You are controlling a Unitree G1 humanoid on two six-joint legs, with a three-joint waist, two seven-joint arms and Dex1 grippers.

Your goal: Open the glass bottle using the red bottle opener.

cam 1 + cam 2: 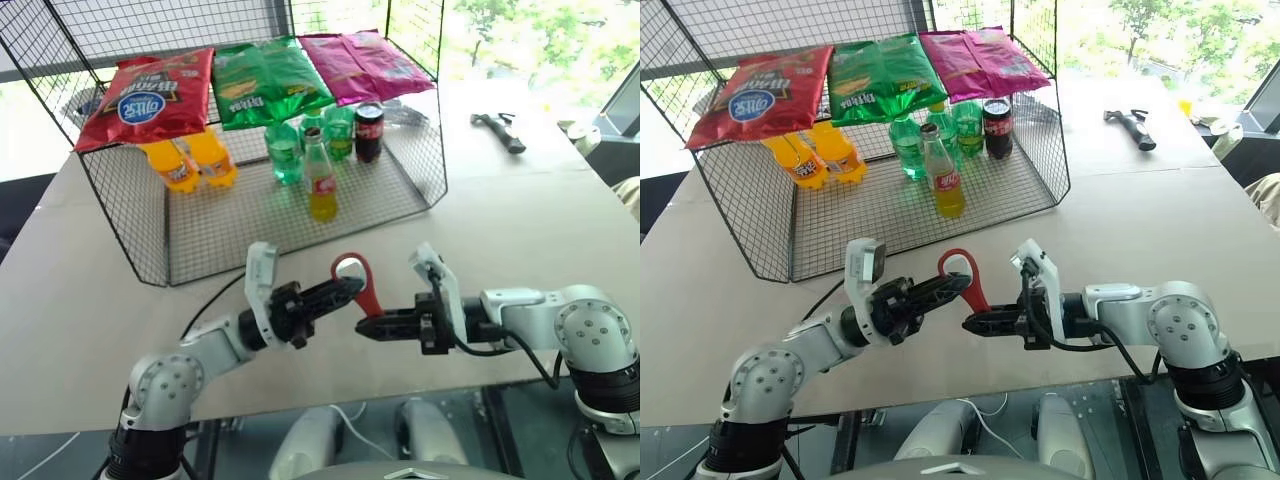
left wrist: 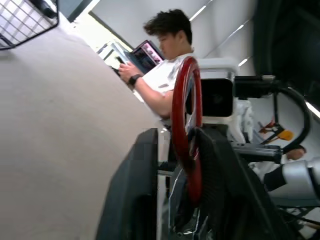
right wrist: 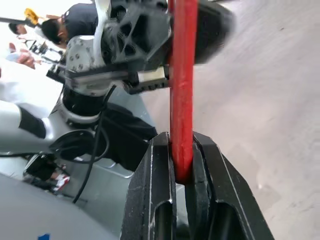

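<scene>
The red bottle opener (image 1: 362, 280) stands upright above the table's front edge, looped head on top, between my two grippers. My right gripper (image 1: 365, 327) reaches in from the right and is shut on its lower handle (image 3: 182, 125). My left gripper (image 1: 350, 290) comes from the left at the opener's loop. Its fingers (image 2: 140, 190) stand apart, and the opener (image 2: 187, 125) rests against one of them. The glass bottle (image 1: 320, 180) of yellow drink stands upright and capped inside the wire rack, well behind both grippers.
The wire rack (image 1: 200, 235) holds orange bottles (image 1: 190, 160), green bottles (image 1: 285, 150) and a dark cola bottle (image 1: 368, 130), with snack bags (image 1: 150, 95) on its top. A dark hammer (image 1: 500, 130) lies at the back right. A seated person (image 2: 160, 75) is nearby.
</scene>
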